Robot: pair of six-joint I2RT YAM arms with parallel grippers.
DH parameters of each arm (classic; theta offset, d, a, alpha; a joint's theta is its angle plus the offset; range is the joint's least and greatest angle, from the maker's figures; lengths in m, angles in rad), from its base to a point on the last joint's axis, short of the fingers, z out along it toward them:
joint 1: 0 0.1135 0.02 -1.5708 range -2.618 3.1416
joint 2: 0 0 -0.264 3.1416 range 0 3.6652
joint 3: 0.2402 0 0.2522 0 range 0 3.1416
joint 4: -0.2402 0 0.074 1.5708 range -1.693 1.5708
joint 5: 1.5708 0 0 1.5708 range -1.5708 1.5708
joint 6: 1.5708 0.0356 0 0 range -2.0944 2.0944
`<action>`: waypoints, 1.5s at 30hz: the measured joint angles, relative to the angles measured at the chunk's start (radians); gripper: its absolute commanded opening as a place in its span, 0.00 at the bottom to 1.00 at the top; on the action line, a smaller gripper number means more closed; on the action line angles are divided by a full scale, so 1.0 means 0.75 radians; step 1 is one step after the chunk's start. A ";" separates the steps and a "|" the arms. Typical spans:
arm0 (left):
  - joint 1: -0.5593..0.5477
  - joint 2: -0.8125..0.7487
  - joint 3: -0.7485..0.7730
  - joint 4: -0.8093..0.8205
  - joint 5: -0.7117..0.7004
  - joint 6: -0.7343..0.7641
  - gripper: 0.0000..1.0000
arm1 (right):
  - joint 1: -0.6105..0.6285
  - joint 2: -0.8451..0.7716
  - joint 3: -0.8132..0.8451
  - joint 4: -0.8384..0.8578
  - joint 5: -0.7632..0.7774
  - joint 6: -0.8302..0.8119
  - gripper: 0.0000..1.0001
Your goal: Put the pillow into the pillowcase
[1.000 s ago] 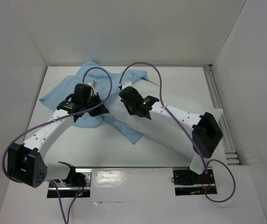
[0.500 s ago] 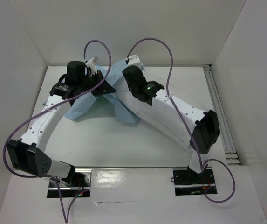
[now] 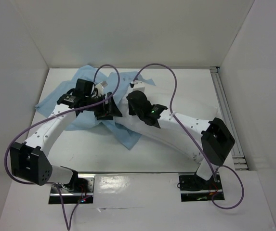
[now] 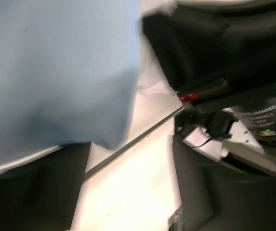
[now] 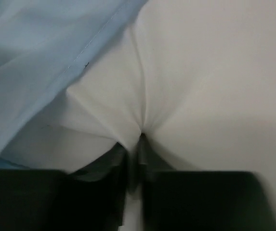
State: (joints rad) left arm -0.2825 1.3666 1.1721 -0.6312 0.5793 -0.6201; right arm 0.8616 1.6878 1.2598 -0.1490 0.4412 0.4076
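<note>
The light blue pillowcase (image 3: 51, 102) lies rumpled at the back left of the table, one corner reaching toward the front (image 3: 124, 137). The white pillow (image 3: 162, 137) lies slantwise under my right arm, its far end at the pillowcase. My right gripper (image 3: 132, 106) is shut, pinching a fold of the pillow (image 5: 186, 72) between its fingertips (image 5: 138, 139); the pillowcase hem (image 5: 41, 57) lies just to its left. My left gripper (image 3: 110, 109) hovers over the pillowcase beside the right one. It stands open (image 4: 128, 192) with only table between its fingers, and blue cloth (image 4: 56, 72) bulges just beyond.
White walls enclose the table on the left, back and right. A metal rail (image 3: 227, 115) runs along the right edge. Purple cables (image 3: 169, 91) loop above both wrists. My right wrist (image 4: 234, 57) shows close by in the left wrist view.
Half a second ago both arms were lifted toward the back with the cloth; they have come down again. The left gripper has opened and let go of the pillowcase. The right gripper has shut on the pillow.
</note>
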 measured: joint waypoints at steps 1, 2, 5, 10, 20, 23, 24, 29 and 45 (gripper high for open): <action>0.003 0.002 0.046 -0.033 -0.006 0.010 0.92 | 0.000 -0.030 -0.017 0.010 -0.023 0.006 0.40; 0.006 0.004 0.106 -0.065 -0.016 0.027 0.92 | 0.000 -0.052 -0.025 0.010 -0.038 0.008 0.52; 0.017 0.016 0.298 -0.122 -0.042 0.067 0.45 | 0.000 -0.131 -0.040 -0.014 -0.074 -0.003 0.76; 0.031 0.058 0.520 -0.167 -0.085 0.134 0.00 | 0.007 -0.315 -0.041 -0.156 -0.042 -0.018 0.78; -0.105 0.584 0.960 -0.261 -0.573 0.240 0.76 | -0.358 -0.490 0.043 -0.573 0.126 0.123 0.94; -0.181 0.716 1.063 -0.316 -0.760 0.269 0.76 | -0.611 -0.490 0.039 -0.652 0.035 0.149 0.98; -0.201 0.745 1.077 -0.333 -0.809 0.272 0.74 | -0.660 -0.490 0.038 -0.671 0.013 0.155 0.99; -0.228 0.828 1.116 -0.411 -0.975 0.257 0.29 | -0.792 -0.494 -0.044 -0.698 -0.165 0.179 0.98; -0.209 0.857 1.430 -0.491 -0.833 0.257 0.00 | -0.531 -0.446 -0.230 -0.457 -0.012 0.140 0.00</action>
State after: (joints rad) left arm -0.4393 2.0090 2.2448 -0.9997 -0.0456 -0.4274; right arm 0.4633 1.3533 1.0870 -0.4919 0.4320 0.5129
